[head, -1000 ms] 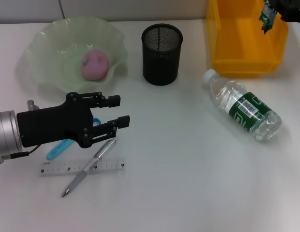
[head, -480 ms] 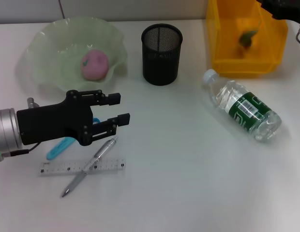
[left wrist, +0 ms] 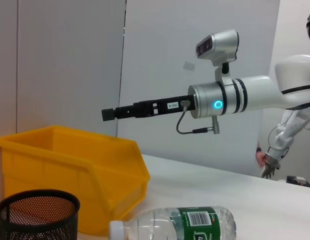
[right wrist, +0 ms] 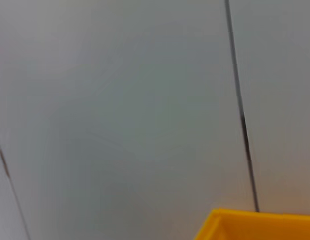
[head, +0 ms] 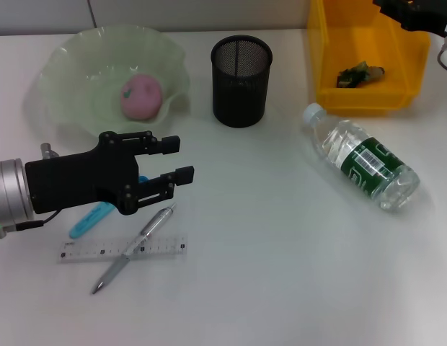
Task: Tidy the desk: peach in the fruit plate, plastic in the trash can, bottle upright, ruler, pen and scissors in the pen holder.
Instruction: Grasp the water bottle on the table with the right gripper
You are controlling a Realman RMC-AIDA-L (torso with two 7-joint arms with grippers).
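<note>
My left gripper (head: 173, 160) hovered low over the desk, jaws spread wide and holding nothing, fingers pointing toward the middle of the desk. I judged that spread was set for a grab at the stationery, not a carry. The clear pen (head: 133, 247) lay just below the fingertips on the near side, crossed diagonally over the ruler (head: 122, 249), so the two touched and the pen would have to come off first. The blue-handled scissors (head: 91, 220) sat mostly hidden under the gripper body; only a handle showed.

Beyond the fingertips stood the black mesh pen holder (head: 241, 81), upright and seemingly empty, near enough for a short carry. Behind the gripper, on the far side, the green fruit plate (head: 65, 68) already held the peach (head: 140, 96), so that part looked done.

My right gripper (left wrist: 111, 114) was well apart, held high over the yellow trash bin (head: 368, 97). I could not tell whether its fingers were open or closed. The crumpled plastic (head: 359, 73) lay on the bin floor, clear of the gripper, so that part looked done too.

The water bottle (head: 362, 164) lay on its side between the bin and the near edge, cap toward the pen holder, not yet stood up. It was far from my left gripper and closer to the right one, so I judged it a right-arm job.
</note>
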